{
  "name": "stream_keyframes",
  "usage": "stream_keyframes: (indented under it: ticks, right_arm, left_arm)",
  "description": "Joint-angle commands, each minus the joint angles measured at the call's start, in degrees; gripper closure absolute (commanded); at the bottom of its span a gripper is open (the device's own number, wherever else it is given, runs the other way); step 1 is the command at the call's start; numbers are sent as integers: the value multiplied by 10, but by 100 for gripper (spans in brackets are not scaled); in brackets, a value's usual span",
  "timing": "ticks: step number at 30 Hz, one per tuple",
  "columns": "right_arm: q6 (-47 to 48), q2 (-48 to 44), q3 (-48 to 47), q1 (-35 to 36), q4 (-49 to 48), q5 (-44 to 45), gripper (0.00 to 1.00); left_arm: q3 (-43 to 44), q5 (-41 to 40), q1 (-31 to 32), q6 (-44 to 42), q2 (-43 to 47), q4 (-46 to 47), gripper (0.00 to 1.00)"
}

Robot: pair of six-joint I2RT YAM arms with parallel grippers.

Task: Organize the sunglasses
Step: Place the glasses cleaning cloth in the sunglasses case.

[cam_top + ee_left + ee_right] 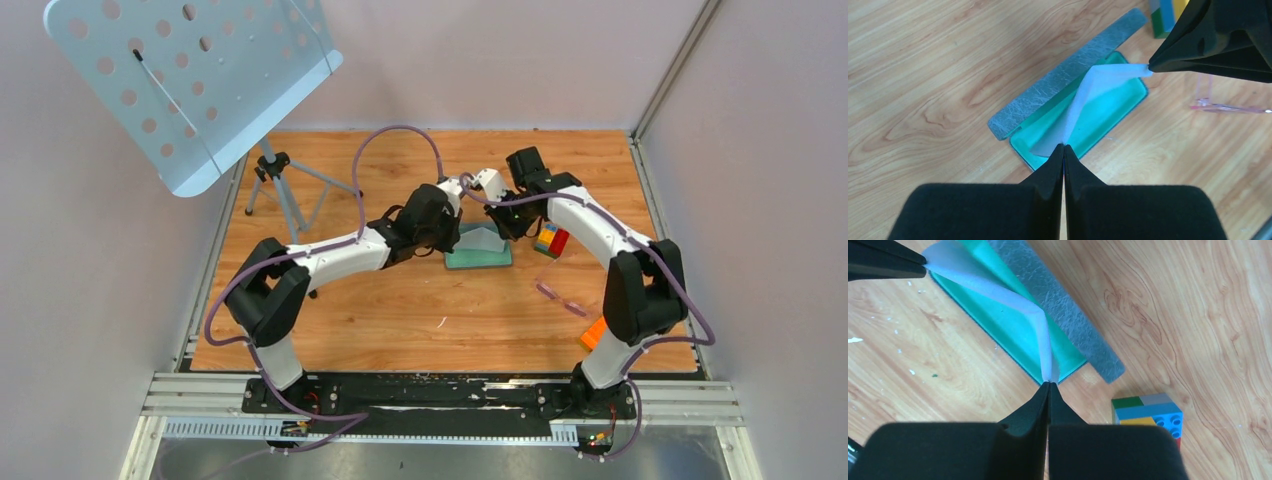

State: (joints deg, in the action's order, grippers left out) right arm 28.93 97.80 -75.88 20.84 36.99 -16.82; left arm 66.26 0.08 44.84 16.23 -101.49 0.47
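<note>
The purple-pink sunglasses lie on the wood to the right of the case, apart from both grippers; one of their arms shows in the left wrist view. The grey case lies open, teal inside up. A pale cloth hangs stretched above the teal tray. My left gripper is shut on one corner of the cloth. My right gripper is shut on the opposite corner of the cloth.
A multicoloured toy brick block stands right of the case, also in the top view. An orange object lies by the right arm. A perforated music stand on a tripod stands at the back left.
</note>
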Motion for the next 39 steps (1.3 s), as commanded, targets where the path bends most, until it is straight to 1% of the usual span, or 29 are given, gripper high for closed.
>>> stream_keyframes:
  ticks: [1, 10, 15, 22, 33, 39]
  right_arm:
    - [-19, -41, 25, 4, 37, -20, 100]
    - [-35, -116, 77, 9, 70, -57, 100]
    - [-30, -133, 113, 13, 70, -59, 100]
    - [-19, -79, 100, 13, 62, -34, 100]
    - [-7, 1, 32, 11, 45, -4, 100]
    - [-2, 29, 9, 11, 29, 11, 100]
  left_arm:
    - [-33, 23, 8, 22, 42, 11, 100]
    - [-95, 39, 29, 57, 112, 15, 100]
    - [-107, 46, 39, 68, 111, 12, 100]
    - [-91, 39, 40, 67, 51, 11, 100]
    - [-48, 1, 39, 41, -5, 16, 100]
    - [-15, -40, 39, 14, -28, 6, 100]
